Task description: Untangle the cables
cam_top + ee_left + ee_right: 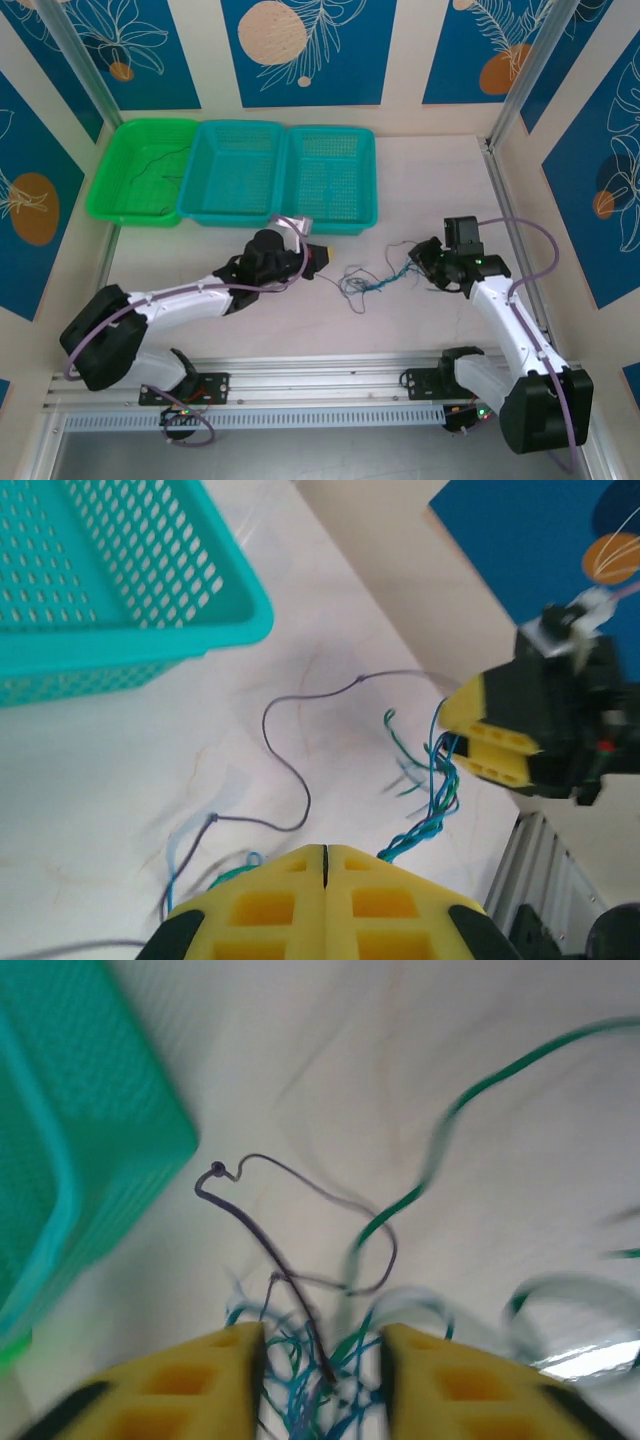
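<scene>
Near the teal basket (330,224), the cables (365,283) were lying beyond the pressed-together left gripper (325,852), while the spread right gripper (322,1345) would best be clamped on a single strand.

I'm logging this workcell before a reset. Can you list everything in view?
cables: one tangle, blue, teal and purple-grey, on the table between the grippers
dark cables: a few, in the green basket
green basket: 1, back left
teal baskets: 2, side by side, right of the green one
table: 1, pale
wall panels: several, blue with leaf prints, around the table
rail: 1, silver, near edge
arms: 2, white and black
arm leads: 2, lilac, along the arms
left gripper: yellow pads, shut, at the tangle's left end
right gripper: yellow pads, open around strands at the right end
</scene>
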Available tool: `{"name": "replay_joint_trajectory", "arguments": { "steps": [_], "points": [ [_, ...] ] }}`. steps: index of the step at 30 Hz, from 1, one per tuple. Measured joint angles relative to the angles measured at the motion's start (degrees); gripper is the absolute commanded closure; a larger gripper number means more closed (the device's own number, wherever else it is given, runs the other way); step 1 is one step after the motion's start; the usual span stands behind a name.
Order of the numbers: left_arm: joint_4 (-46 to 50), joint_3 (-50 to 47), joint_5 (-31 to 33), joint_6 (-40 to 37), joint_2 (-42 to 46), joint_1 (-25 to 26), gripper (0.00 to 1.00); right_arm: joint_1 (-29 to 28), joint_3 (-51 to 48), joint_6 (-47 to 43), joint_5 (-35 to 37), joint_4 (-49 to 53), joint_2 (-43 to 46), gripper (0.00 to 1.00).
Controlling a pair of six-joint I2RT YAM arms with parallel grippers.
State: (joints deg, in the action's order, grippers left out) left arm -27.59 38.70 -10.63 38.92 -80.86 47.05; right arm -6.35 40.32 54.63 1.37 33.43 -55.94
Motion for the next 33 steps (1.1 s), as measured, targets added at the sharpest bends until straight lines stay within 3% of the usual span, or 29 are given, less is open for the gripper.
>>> {"name": "replay_joint_trajectory", "arguments": {
  "steps": [8, 11, 14, 16, 21, 25, 33],
  "points": [
    [0.3, -1.9, -1.9, -1.9, -4.6, 0.3, 1.0, -1.8, 0.0, -6.2, -3.6, 0.4, 8.3, 0.47],
    [0.7, -1.5, -3.2, -5.3, -4.6, 1.7, 0.79, -3.1, 0.0, -7.2, -2.7, 1.6, 8.0, 0.45],
    [1.2, -0.3, -4.7, -8.2, -4.7, 4.5, 0.52, -3.5, 0.0, -7.7, -2.7, 1.8, 6.1, 0.3],
    [1.4, 1.2, -5.0, -9.4, -5.4, 6.1, 0.46, -3.8, 0.0, -7.3, -2.4, 1.8, 3.9, 0.23],
    [1.9, 5.4, -4.7, -11.0, -9.3, 8.4, 0.37, -3.6, 0.0, -5.6, -1.6, 1.4, -1.9, 0.22],
    [5.7, 10.5, -1.0, -10.9, -13.6, 9.2, 0.33, -1.5, 0.0, -4.5, -2.4, -1.0, -7.0, 0.22],
    [20.5, 25.4, 13.9, -8.9, -21.5, 7.7, 0.27, -1.3, 0.9, -2.3, -3.3, -3.9, -10.4, 0.24]
  ]
}}
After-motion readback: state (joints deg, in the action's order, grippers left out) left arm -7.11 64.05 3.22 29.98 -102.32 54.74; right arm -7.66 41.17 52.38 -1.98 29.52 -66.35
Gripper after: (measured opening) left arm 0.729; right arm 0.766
